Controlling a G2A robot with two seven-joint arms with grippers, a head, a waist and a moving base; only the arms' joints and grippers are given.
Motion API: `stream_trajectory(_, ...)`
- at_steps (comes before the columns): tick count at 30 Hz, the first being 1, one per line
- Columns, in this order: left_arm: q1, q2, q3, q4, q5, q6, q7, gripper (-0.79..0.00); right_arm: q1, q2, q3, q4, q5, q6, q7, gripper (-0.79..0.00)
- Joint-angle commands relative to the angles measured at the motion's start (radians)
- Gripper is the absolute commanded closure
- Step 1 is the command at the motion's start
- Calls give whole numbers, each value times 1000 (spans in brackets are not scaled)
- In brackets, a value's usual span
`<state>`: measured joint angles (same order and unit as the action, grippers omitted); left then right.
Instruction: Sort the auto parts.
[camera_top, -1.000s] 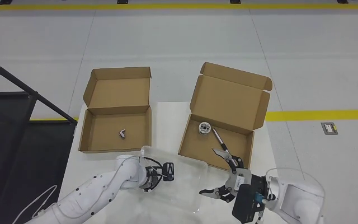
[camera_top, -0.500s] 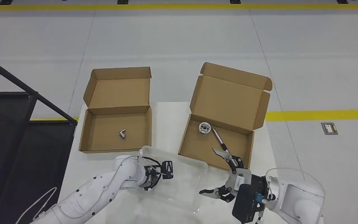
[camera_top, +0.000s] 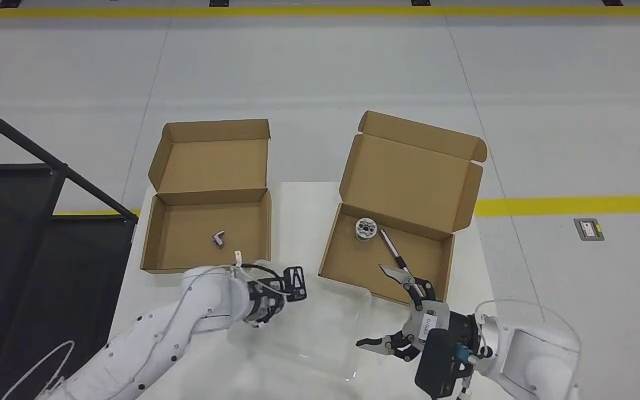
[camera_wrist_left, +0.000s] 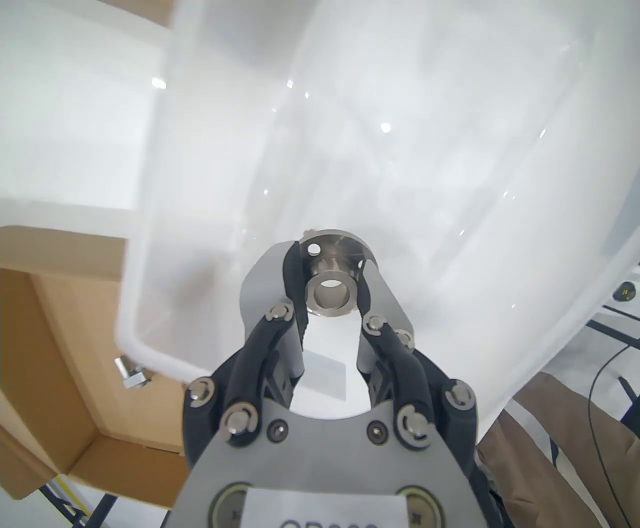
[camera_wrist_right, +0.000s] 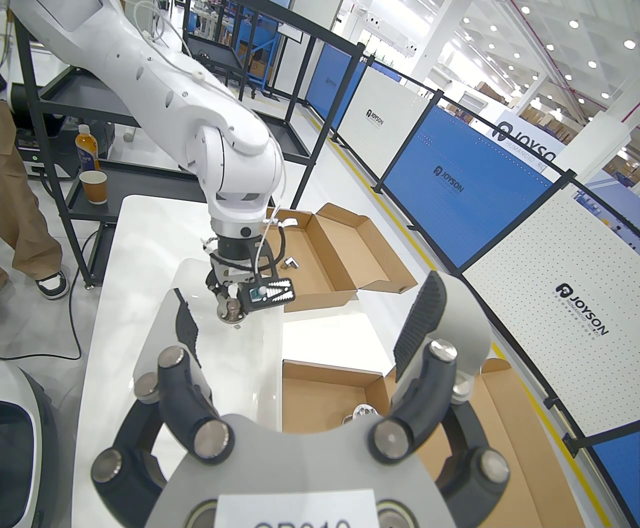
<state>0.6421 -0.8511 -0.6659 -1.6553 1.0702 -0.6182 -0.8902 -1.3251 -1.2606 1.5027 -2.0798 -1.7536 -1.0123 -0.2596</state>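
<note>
My left gripper (camera_wrist_left: 330, 267) is shut on a metal flanged bushing (camera_wrist_left: 328, 296) and holds it above the clear plastic tray (camera_wrist_left: 145, 350). From above, the left gripper (camera_top: 284, 284) hangs at the tray's far left corner, close to the front of the left cardboard box (camera_top: 180, 215). That box holds one small metal part (camera_top: 218, 238), also seen as the small part (camera_wrist_left: 131, 374). The right cardboard box (camera_top: 345, 255) holds a round metal part (camera_top: 364, 228) and a long pen-like rod (camera_top: 396, 262). My right gripper (camera_top: 392, 345) is open over the tray's near right side, with nothing between its fingers (camera_wrist_right: 434, 305).
The clear tray (camera_top: 262, 267) lies on the white table (camera_top: 300, 200) in front of both boxes, whose lids stand open at the back. A black cart with a paper cup (camera_wrist_right: 93, 186) and a bottle (camera_wrist_right: 86, 147) stands beside the table, and a person's leg (camera_wrist_right: 25, 220) is near it.
My left gripper has moved up with the bushing held in it. The right arm has kept still.
</note>
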Motion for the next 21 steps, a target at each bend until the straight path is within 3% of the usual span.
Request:
stream_trajectory(1,34,23,-64,-65,3,21,0,0,0,0,0,0,0,0,0,-785)
stream_trajectory(9,236,114,-378,-286,54,131,50,0,0,0,0,0,0,0,0,-785)
stream_trajectory(17,463,161,-684,-249,91,218,320,0,0,0,0,0,0,0,0,-785)
stream_trajectory(21,483,163,-704,-247,90,226,339,0,0,0,0,0,0,0,0,-785)
